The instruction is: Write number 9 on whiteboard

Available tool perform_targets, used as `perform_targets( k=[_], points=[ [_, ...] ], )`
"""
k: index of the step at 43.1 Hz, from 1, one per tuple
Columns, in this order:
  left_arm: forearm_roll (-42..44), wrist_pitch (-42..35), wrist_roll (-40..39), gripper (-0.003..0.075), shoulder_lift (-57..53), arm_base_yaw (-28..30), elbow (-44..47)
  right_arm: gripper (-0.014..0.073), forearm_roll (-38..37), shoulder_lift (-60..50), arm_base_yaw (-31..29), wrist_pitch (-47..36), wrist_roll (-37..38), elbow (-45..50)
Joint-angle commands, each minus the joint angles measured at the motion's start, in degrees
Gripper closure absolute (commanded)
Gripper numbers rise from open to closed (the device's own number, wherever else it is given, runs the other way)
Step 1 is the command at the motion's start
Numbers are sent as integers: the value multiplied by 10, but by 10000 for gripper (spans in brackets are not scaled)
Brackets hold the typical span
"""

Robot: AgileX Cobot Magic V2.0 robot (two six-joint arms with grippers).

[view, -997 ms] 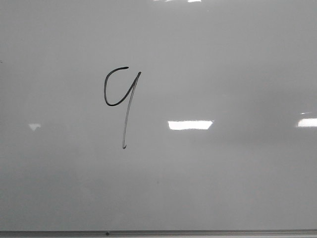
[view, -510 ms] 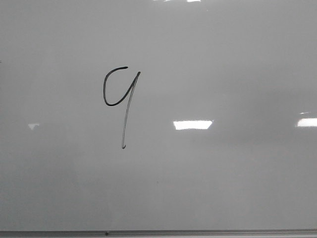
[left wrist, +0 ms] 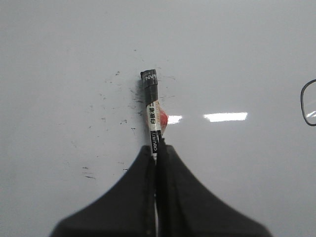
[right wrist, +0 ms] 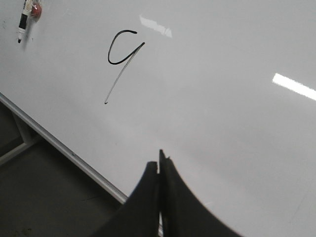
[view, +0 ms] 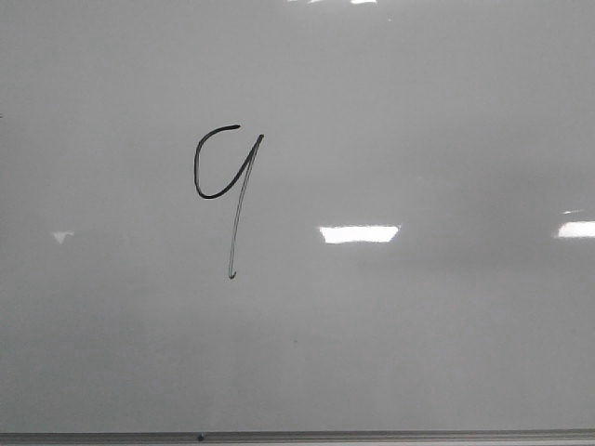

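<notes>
The number 9 (view: 228, 186) is drawn in thin black marker on the whiteboard (view: 418, 111), left of the middle in the front view, with an open-topped loop and a long fading tail. It also shows in the right wrist view (right wrist: 121, 59), and part of its loop shows at the edge of the left wrist view (left wrist: 308, 96). My left gripper (left wrist: 156, 148) is shut and empty, just short of a black and white marker (left wrist: 152, 111) held on the board by a red magnet among small black specks. My right gripper (right wrist: 159, 165) is shut and empty, over the board near its edge. No gripper shows in the front view.
The board's thin grey metal edge (view: 297, 435) runs along the bottom of the front view and slants across the right wrist view (right wrist: 64, 148), with dark floor (right wrist: 44, 197) beyond it. Bright light reflections (view: 358, 233) lie on the board. The marker also shows far off in the right wrist view (right wrist: 23, 17).
The drawn 9 has not changed. Only the light reflections on the board have shifted slightly sideways.
</notes>
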Motion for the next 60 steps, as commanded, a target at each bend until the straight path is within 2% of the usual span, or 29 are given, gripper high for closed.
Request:
perform_targets(
  k=[1, 10, 14, 22, 27, 37, 39, 45, 60],
  points=[
    [-5, -51, -5, 739, -11, 1, 1, 664, 14, 2, -1, -35, 0, -14],
    [-5, -51, -5, 739, -11, 1, 1, 664, -10, -7, -5, -86, 18, -11],
    [-5, -51, -5, 739, -11, 1, 1, 664, -71, -23, -15, -156, 105, 11],
    [-5, -51, -5, 739, -11, 1, 1, 664, -281, -85, -67, -276, 366, 94],
    [-5, -51, -5, 739, -11, 1, 1, 664, -346, -130, -101, -301, 455, 157],
    [-5, -51, -5, 739, -11, 1, 1, 664, -348, -198, -121, -291, 462, 253],
    [-5, -51, -5, 739, -11, 1, 1, 664, -348, -207, -122, -258, 461, 250],
    [-5, -51, -5, 739, -11, 1, 1, 664, -348, -232, -122, -229, 460, 251],
    [-5, -51, -5, 739, -11, 1, 1, 664, -347, -257, -122, -222, 460, 251]
  ],
)
